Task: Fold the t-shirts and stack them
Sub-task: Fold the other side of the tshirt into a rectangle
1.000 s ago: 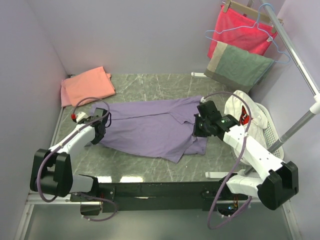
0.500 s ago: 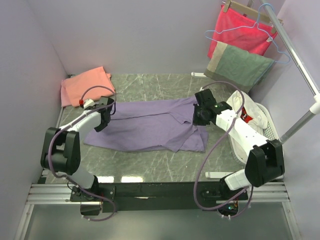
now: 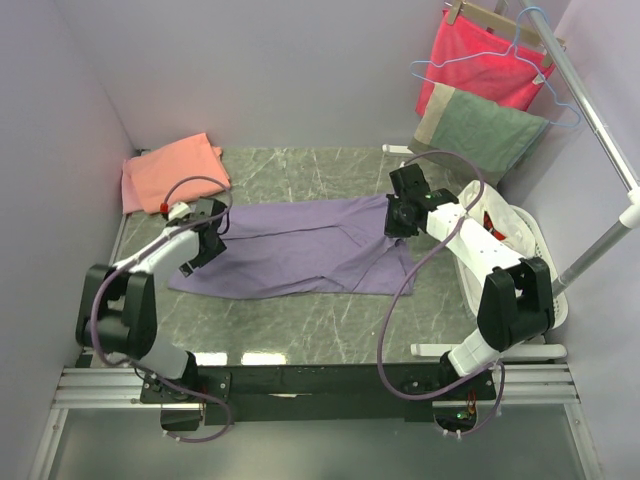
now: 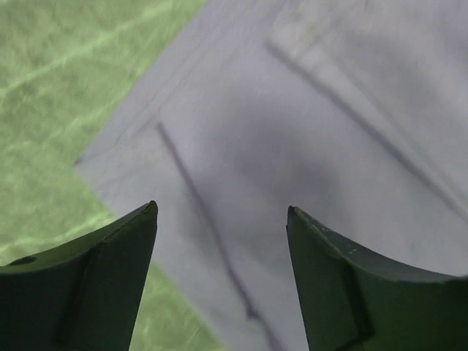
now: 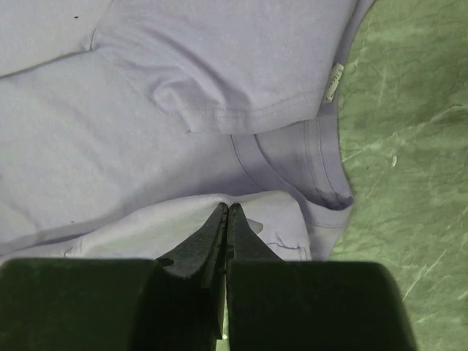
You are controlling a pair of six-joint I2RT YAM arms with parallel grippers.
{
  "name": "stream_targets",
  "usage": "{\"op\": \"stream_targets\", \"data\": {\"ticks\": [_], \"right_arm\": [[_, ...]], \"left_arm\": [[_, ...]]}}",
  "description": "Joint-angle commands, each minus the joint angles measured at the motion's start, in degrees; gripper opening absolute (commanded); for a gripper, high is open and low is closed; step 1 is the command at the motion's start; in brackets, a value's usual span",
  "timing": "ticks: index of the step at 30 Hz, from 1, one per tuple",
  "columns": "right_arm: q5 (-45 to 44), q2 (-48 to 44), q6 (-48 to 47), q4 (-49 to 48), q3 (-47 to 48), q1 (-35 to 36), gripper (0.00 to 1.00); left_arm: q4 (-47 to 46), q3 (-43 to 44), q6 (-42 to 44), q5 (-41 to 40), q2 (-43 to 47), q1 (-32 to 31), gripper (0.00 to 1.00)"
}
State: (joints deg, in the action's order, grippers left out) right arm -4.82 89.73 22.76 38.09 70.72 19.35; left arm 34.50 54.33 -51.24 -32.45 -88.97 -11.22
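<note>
Lying across the middle of the grey-green marble-patterned table point(image 3: 300, 325), the large lavender-purple cotton t-shirt point(image 3: 290, 250) formed a long, mostly flat band running left to right, with layers overlapping near its right end. The left gripper point(image 4: 219, 212) hovered over the shirt's left end, near a corner of the hem where cloth met table. Its two dark fingers stood wide apart with nothing between them. The right gripper point(image 5: 225, 209) was at the shirt's right end, its fingers pressed tight together and pinching a raised fold of the lavender cloth just beside the ribbed neckline point(image 5: 325, 172). A small white label point(image 5: 334, 82) showed at the edge of a folded layer beyond the neckline. The folded salmon-pink cotton t-shirt point(image 3: 172, 172) lay in the far left corner of the table, apart from the lavender one. At the far right a bright red cloth point(image 3: 480, 60) hung up high, with a grey-green towel with a beige edge point(image 3: 470, 130) just below it, and a white plastic basket point(image 3: 545, 255) holding pale cloth stood beside the right arm
</note>
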Motion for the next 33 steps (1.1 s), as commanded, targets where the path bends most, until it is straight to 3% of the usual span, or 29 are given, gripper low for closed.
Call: {"op": "stream_targets", "data": {"ticks": [1, 18, 30, 33], "right_arm": [[0.8, -1.5, -1.4, -2.0, 1.1, -0.5, 0.0], [4.1, -4.7, -3.2, -3.6, -2.3, -2.2, 0.0], [4.6, -6.0, -3.2, -3.3, -3.0, -3.0, 0.0], [4.6, -6.1, -3.0, -3.4, -3.0, -2.9, 0.0]], "left_arm": [[0.7, -3.6, -0.8, 5.6, 6.9, 0.0, 0.77], [1.4, -6.5, -5.3, 6.8, 0.3, 0.3, 0.65], [0.7, -7.8, -5.8, 7.7, -0.2, 1.3, 0.32], [1.9, -7.8, -6.0, 7.2, 1.0, 1.3, 0.32]]}}
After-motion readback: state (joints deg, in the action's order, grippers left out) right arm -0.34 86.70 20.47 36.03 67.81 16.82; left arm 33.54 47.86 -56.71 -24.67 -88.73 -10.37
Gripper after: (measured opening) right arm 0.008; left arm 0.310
